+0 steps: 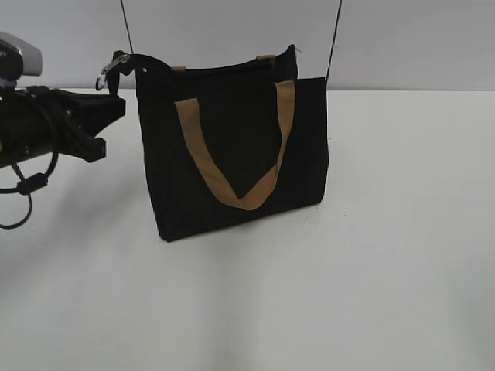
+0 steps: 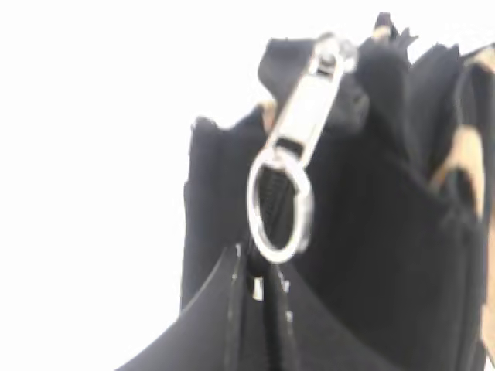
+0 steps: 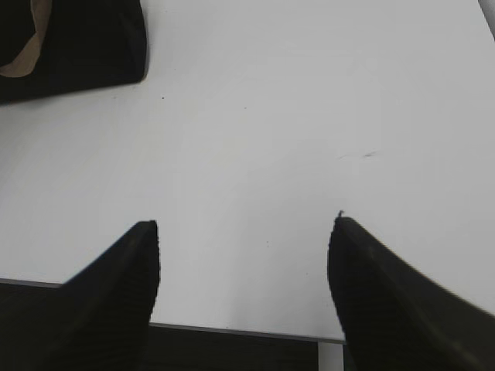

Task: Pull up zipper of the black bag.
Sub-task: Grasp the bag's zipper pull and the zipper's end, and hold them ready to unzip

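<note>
No writing is showing on the black bag (image 1: 232, 147) as the left gripper (image 2: 259, 297) is pinching the zipper (image 2: 290, 174), the right gripper (image 3: 244, 255) hanging spread.

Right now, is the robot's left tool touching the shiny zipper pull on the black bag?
Cannot tell. In the left wrist view the left tool is closed just below the zipper pull's ring, but it's too blurry to show contact or a gap.

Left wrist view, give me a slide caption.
Close-up of the silvery zipper pull at the black bag's top corner, left gripper just below.
</note>
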